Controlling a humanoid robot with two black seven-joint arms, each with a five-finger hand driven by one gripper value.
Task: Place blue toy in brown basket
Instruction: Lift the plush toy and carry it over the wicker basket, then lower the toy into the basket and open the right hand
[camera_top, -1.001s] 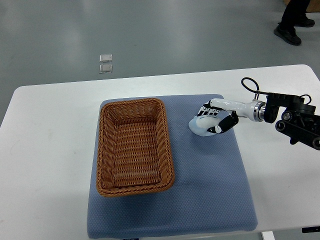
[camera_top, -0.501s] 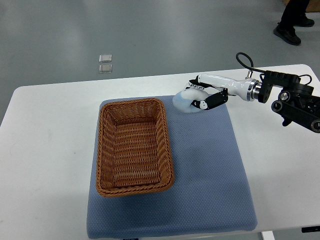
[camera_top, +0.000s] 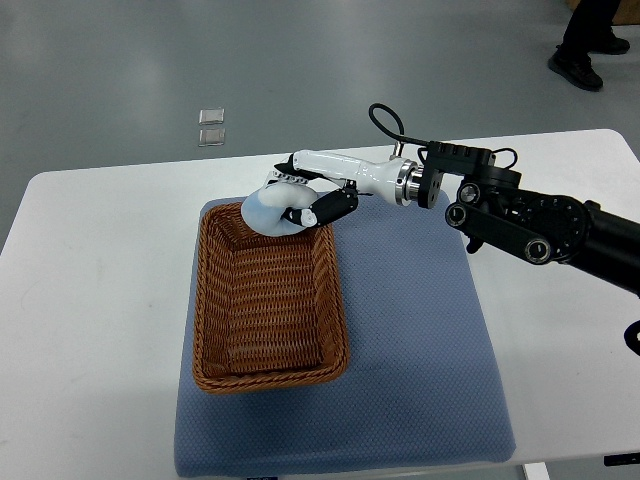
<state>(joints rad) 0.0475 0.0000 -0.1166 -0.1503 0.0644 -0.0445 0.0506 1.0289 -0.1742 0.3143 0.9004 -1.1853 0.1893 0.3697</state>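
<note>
My right hand (camera_top: 292, 203) comes in from the right edge and is shut on a pale blue toy (camera_top: 268, 211). It holds the toy over the far end of the brown wicker basket (camera_top: 268, 290), above the basket's far rim. The basket lies on a blue mat (camera_top: 420, 350) and holds nothing that I can see. The left arm does not show.
The mat lies on a white table (camera_top: 100, 300). Two small clear squares (camera_top: 211, 126) lie on the grey floor beyond the table. A person's feet (camera_top: 590, 40) show at the top right corner.
My right hand lifted the blue toy off the mat and carried it left, from beside the basket's right side to over the basket's far end.
</note>
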